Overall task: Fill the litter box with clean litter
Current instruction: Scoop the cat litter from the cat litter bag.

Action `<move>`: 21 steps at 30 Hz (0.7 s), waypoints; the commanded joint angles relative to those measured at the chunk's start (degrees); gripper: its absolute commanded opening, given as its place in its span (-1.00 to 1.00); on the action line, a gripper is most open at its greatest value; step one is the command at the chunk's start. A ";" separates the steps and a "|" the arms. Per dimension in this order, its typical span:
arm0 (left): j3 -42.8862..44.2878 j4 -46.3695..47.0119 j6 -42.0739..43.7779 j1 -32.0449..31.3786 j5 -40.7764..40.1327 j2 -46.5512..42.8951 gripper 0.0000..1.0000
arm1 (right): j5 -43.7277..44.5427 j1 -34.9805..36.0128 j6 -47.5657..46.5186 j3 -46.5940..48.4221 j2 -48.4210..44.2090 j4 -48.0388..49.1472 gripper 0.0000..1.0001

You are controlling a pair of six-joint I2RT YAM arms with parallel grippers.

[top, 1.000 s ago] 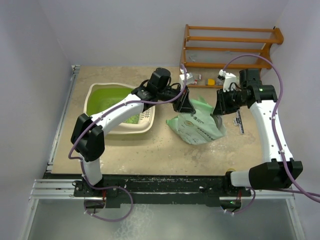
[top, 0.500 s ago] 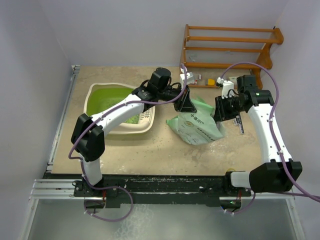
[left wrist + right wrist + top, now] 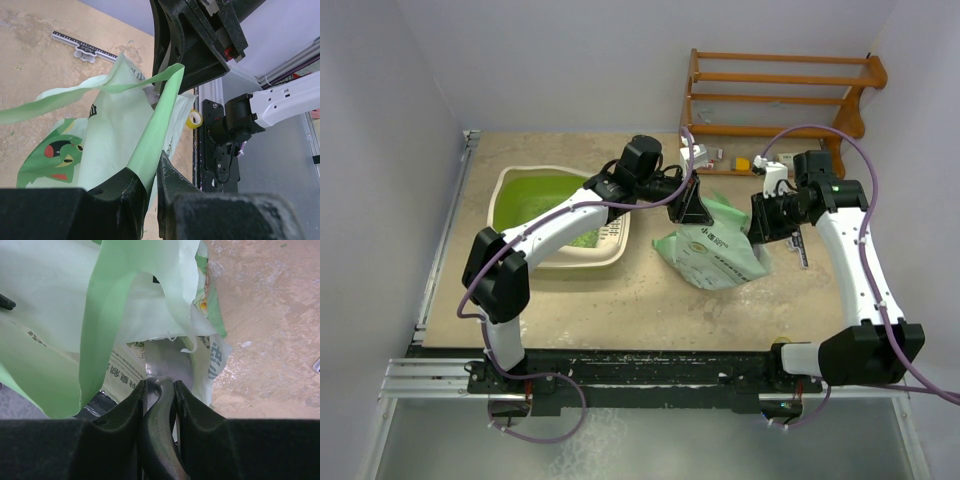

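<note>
Lying left of left end effector (image 3: 692, 215) clamped on bag (image 3: 718, 258): litter box (image 3: 582, 262).

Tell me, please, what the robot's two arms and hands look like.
The left arm and right arm have white links with black joints, and a purple cable loops along each. The left hand and right hand have black tapered fingers.
</note>
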 commanded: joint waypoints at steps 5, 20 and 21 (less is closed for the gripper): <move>0.27 2.61 -0.36 -0.30 0.73 -0.17 -0.79 | 5.38 -0.31 -3.72 1.29 -4.38 -5.86 -1.00; 0.49 3.48 -1.26 -0.32 0.58 0.20 -0.78 | 6.58 -0.71 -3.62 -5.99 -9.27 -5.54 -0.81; 0.46 3.74 -1.39 -0.32 0.56 0.18 -0.78 | 6.90 -0.71 -3.46 -6.27 -9.21 -5.25 -0.75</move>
